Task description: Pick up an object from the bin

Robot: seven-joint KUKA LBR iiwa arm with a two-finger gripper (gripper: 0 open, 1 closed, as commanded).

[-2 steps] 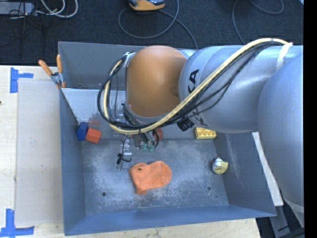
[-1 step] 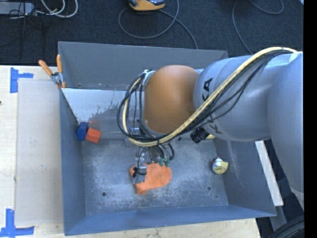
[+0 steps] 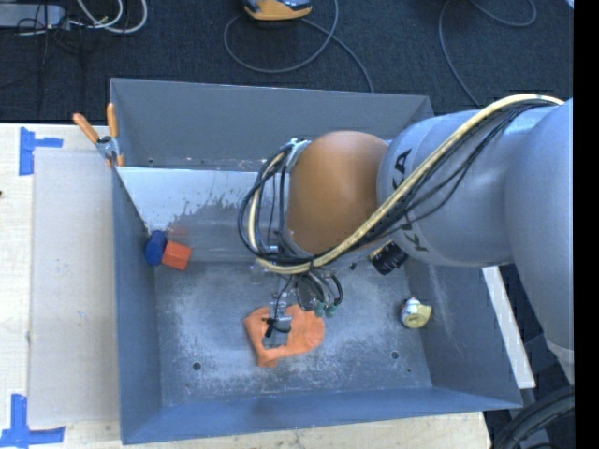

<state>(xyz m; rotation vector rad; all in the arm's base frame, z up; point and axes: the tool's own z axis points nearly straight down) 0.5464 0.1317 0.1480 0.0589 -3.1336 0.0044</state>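
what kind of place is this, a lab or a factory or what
Probably a robotics lab test setup rather than a factory line: a robot arm reaches into a grey metal bin holding a few small things, like an orange lump, and loose cables trail across the dark floor behind.

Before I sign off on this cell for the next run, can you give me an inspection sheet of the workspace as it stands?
Surface: grey metal bin floor, scuffed pale in patches.
Job's things: flat soft orange lump at the floor's front middle, directly under the gripper.
Clutter: small blue block touching small orange block near the back-left corner; small yellow-and-white round piece on the right.
Grippers: gripper low at the lump; hold cannot be judged.
Cables: black and yellow arm cables looped about the wrist; loose grey and white cords behind the bin.
Surroundings: dark floor behind the bin.
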